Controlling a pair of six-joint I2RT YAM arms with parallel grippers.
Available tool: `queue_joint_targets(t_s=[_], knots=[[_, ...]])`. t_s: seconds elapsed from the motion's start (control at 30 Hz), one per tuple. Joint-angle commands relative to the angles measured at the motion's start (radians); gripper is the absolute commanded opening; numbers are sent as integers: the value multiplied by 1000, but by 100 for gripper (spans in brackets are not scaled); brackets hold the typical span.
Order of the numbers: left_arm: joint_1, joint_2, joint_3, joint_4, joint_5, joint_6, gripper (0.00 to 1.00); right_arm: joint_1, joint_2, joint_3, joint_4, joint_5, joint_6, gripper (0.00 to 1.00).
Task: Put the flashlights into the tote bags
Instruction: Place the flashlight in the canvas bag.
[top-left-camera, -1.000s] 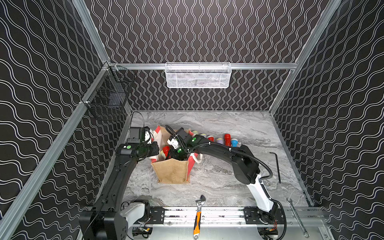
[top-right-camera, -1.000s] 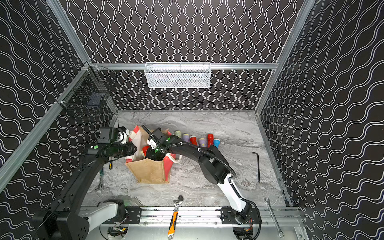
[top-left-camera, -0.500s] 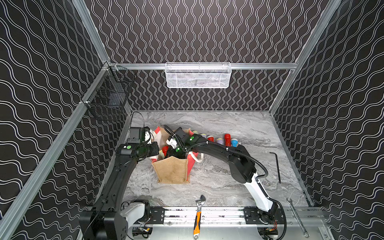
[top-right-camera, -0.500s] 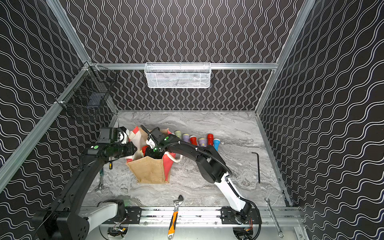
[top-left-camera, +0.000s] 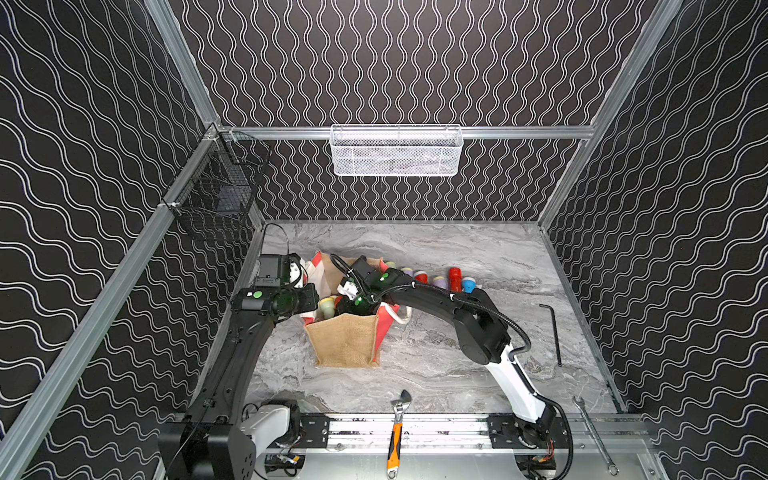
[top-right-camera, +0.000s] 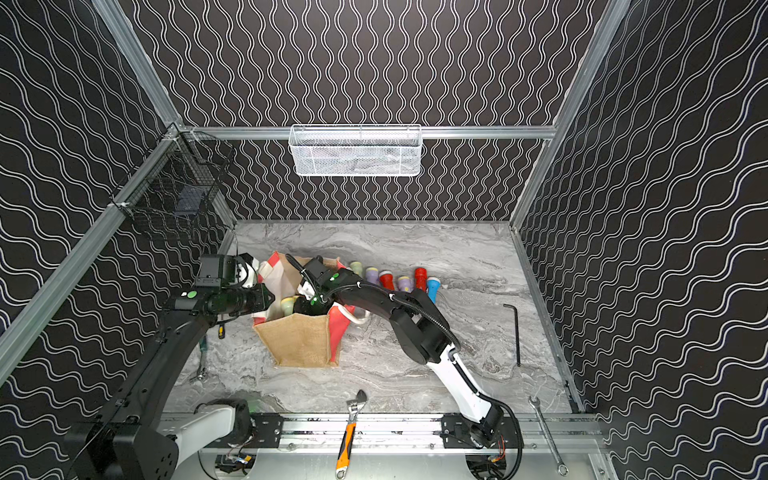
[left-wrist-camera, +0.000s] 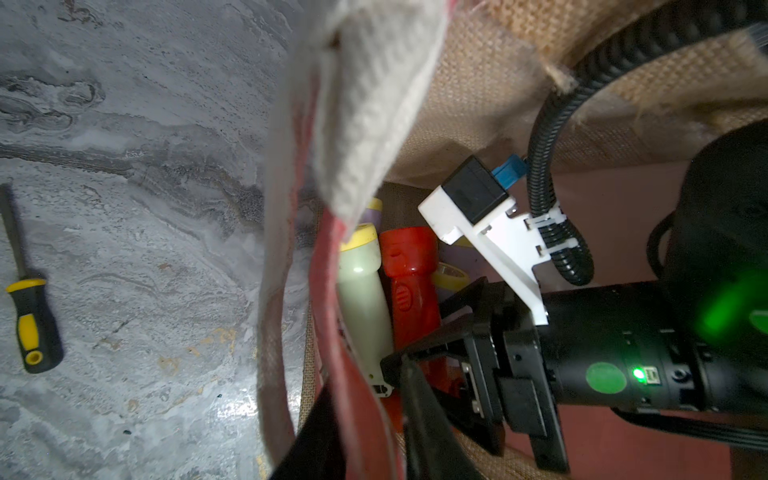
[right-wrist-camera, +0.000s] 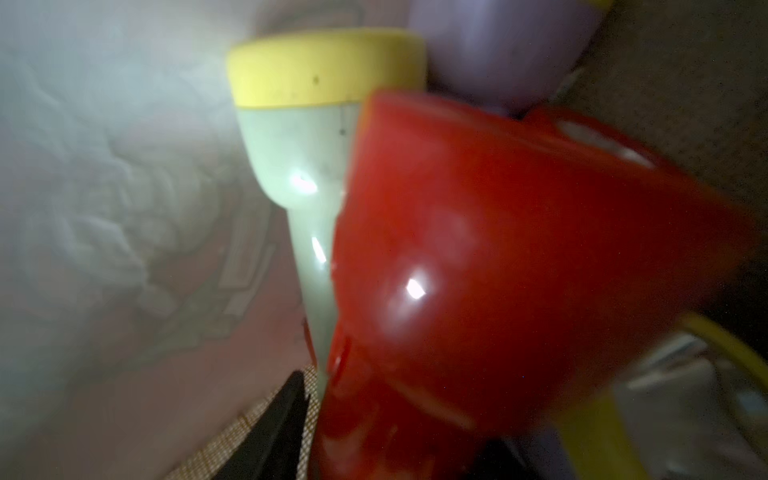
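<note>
The tan jute tote bag (top-left-camera: 345, 345) (top-right-camera: 303, 345) stands open at the left middle of the table. My left gripper (top-left-camera: 309, 299) (left-wrist-camera: 365, 424) is shut on its red-and-white side panel and holds it out. My right gripper (top-left-camera: 353, 305) (left-wrist-camera: 424, 328) (right-wrist-camera: 395, 436) is down inside the bag, jaws spread, with a red flashlight (left-wrist-camera: 409, 270) (right-wrist-camera: 478, 249) loose between them. A pale green, yellow-rimmed flashlight (left-wrist-camera: 361, 291) (right-wrist-camera: 307, 145) and a lilac one (right-wrist-camera: 498, 41) lie beside it in the bag. Several flashlights stand in a row behind the bag, from pale green (top-right-camera: 356, 267) to blue (top-left-camera: 468, 284).
An orange-handled wrench (top-left-camera: 395, 432) and a spanner (top-left-camera: 592, 432) lie on the front rail. A hex key (top-left-camera: 555, 332) lies at the right, a yellow-black screwdriver (left-wrist-camera: 33, 311) left of the bag. A white mesh basket (top-left-camera: 395, 151) and a black wire basket (top-left-camera: 216, 195) hang on the walls.
My right gripper has reached deeper into the bag and its jaws have spread off the red flashlight. The left gripper has kept its hold on the side panel.
</note>
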Motion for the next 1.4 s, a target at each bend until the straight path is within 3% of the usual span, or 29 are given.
queue_joint_targets(t_s=[0.0,0.47,0.9,1.0,1.17,1.37], knots=[[3,2,3,22,4,10,26,1,-31,-5,-7,-8,-3,56],[3,-6,-3,20,-1,9,27,-5,-168,-28,12,19,-55,62],[3,-9,-2,17,-9,10,28,-5,-381,-118,46,79,-128,61],[3,-7,1,18,-14,10,28,-7,-469,-169,56,126,-147,61],[3,-5,1,19,-16,11,28,-13,-662,-317,57,329,-165,61],[3,3,5,19,-15,11,28,-102,-914,-575,79,524,-118,61]])
